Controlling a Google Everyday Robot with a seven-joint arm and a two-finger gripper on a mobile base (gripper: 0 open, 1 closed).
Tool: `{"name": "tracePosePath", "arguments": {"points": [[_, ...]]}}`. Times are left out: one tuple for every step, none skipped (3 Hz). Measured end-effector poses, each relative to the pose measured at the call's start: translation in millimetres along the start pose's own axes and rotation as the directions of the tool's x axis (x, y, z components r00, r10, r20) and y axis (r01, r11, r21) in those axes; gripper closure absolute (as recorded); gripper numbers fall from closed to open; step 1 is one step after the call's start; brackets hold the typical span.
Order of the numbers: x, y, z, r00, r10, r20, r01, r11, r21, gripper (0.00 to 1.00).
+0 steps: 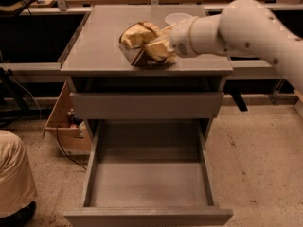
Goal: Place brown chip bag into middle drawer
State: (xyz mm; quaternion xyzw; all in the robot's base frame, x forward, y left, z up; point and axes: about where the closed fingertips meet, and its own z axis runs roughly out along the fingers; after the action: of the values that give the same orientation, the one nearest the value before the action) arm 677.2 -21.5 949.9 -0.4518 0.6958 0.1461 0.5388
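The brown chip bag [143,42], crumpled brown and pale yellow foil, is over the front part of the grey cabinet top [99,46]. My gripper [163,45] reaches in from the right on the white arm and is shut on the bag's right side, its tips buried in the foil. The middle drawer [147,188] is pulled wide open below, a shallow grey box with nothing in it. The bag is well above the drawer and behind its opening.
A small white bowl [179,18] stands on the top behind the gripper. A closed grey drawer front [147,105] sits above the open drawer. A cardboard box [64,126] is on the floor at left. A tan-clothed figure [14,178] is at lower left.
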Motion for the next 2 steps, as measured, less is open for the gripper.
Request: {"name": "tracePosePath", "arguments": {"points": [[12.8,36.8,-59.1,0.993,0.082,0.085,-0.073,0.992,-0.103,1.0],[28.9,46.2,-110.6,0.983,0.118,0.14,-0.1,0.9862,-0.132,1.0]]}}
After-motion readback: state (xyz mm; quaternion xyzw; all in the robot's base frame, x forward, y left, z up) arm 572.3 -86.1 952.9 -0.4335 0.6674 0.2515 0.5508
